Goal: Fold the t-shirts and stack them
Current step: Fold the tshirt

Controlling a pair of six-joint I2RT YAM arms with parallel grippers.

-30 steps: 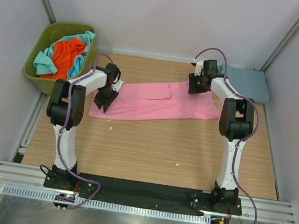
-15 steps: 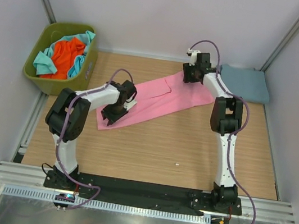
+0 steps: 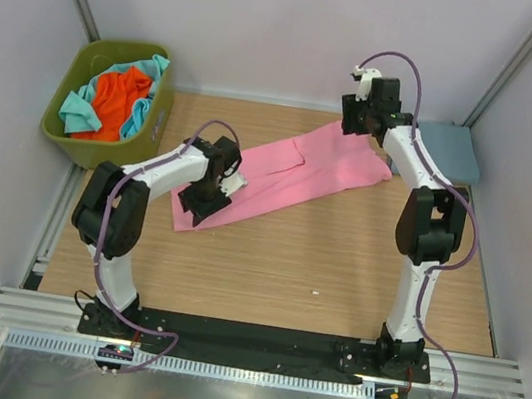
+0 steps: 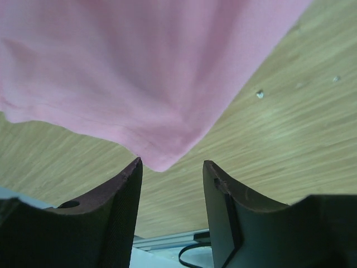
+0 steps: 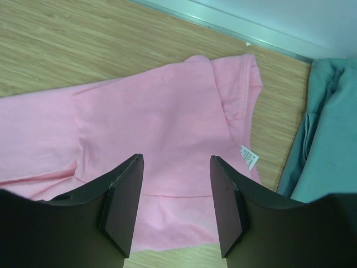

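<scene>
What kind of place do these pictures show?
Probably a laboratory robot cell, not a home: plain pale walls enclose a wooden table, a left arm and a right arm are bolted at its near edge, and a green bin holds shirts.

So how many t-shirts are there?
4: a pink t-shirt spread on the table, a blue-grey t-shirt at its far right corner, an orange t-shirt and a teal t-shirt in the bin; others may hide underneath.

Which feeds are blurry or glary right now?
Left wrist: pink t-shirt very close and soft-focused. Right wrist: crisp, evenly lit, seams and label clear. Top external: even light, faint shadows, no glare on the table.
</scene>
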